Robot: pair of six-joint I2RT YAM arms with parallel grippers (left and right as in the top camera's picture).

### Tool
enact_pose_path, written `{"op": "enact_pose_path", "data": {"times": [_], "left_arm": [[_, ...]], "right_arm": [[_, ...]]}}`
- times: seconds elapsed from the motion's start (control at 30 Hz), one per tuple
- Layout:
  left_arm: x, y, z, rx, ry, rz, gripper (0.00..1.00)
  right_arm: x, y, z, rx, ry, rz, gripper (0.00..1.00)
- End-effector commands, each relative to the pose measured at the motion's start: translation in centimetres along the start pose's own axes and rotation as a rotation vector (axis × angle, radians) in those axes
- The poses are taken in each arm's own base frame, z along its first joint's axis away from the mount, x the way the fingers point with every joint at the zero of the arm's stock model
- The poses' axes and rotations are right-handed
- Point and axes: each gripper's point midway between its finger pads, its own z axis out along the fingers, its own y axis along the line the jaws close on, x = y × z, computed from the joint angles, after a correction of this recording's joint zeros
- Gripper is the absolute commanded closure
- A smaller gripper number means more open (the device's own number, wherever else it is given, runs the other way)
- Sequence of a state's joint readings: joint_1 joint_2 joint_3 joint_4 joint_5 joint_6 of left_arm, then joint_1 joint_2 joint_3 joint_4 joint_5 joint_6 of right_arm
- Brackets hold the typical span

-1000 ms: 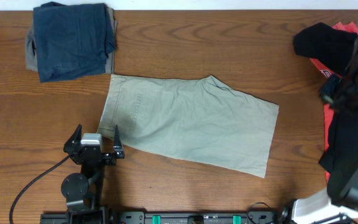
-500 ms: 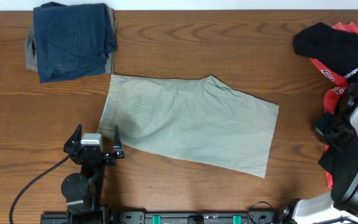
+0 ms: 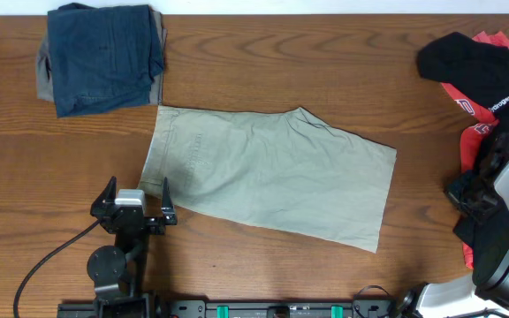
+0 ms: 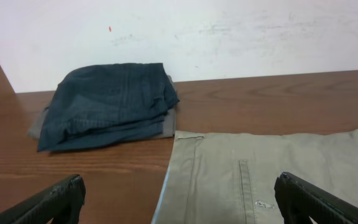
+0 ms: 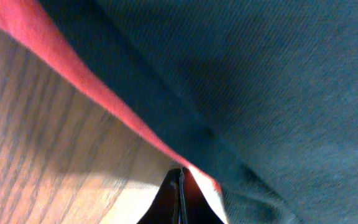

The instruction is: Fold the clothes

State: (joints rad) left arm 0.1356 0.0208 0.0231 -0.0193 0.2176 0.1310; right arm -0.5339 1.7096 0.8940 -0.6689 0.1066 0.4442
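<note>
The khaki shorts [image 3: 268, 172] lie flat across the middle of the table, waistband to the left. In the left wrist view their waistband edge and a stitched seam [image 4: 244, 180] show. My left gripper [image 3: 135, 205] is open and empty just in front of the waistband corner, and its fingers [image 4: 179, 186] straddle the edge of the shorts. My right gripper [image 3: 463, 190] is at the right edge, over the black and red sportswear [image 3: 471, 62]. Its fingertips [image 5: 180, 183] are pressed shut against the red hem of the dark fabric [image 5: 260, 81].
Folded navy shorts [image 3: 104, 55] sit on a grey garment at the back left, also in the left wrist view [image 4: 107, 102]. A white wall [image 4: 229, 31] runs behind the table. The sportswear pile trails down the right side [image 3: 467, 252].
My right arm has come down onto the sportswear pile and toward the front, uncovering the black garment. The left arm and khaki shorts have not moved.
</note>
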Motion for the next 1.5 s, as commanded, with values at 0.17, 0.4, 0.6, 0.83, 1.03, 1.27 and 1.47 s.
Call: {"op": "enact_pose_path", "data": {"times": [0.17,0.4,0.6,0.83,1.03,1.27,1.47], "left_arm": [[1.6,-0.1,0.1,0.008,0.047,-0.013,0.02],[1.6,-0.1,0.1,0.008,0.047,-0.013,0.02],[1.6,-0.1,0.1,0.008,0.047,-0.013,0.02],[1.6,-0.1,0.1,0.008,0.047,-0.013,0.02],[1.6,-0.1,0.1,0.008,0.047,-0.013,0.02],[1.6,-0.1,0.1,0.008,0.047,-0.013,0.02],[1.6,-0.1,0.1,0.008,0.047,-0.013,0.02]], "right_arm": [[-0.8,-4.1,0.8,0.17,-0.058,0.041,0.99],[-2.5,-7.5,0.8,0.184,-0.073,0.163,0.99],[-4.2,-8.0,-0.2,0.064,-0.043,0.231,0.99],[-6.3,-1.9,-4.4,-0.242,-0.01,0.133,0.99],[-4.1,3.8,-7.3,-0.338,0.027,-0.059,0.61],[3.3,8.4,-6.6,-0.335,0.174,-0.317,0.08],[8.1,9.4,-4.3,-0.32,0.238,-0.426,0.06]]}}
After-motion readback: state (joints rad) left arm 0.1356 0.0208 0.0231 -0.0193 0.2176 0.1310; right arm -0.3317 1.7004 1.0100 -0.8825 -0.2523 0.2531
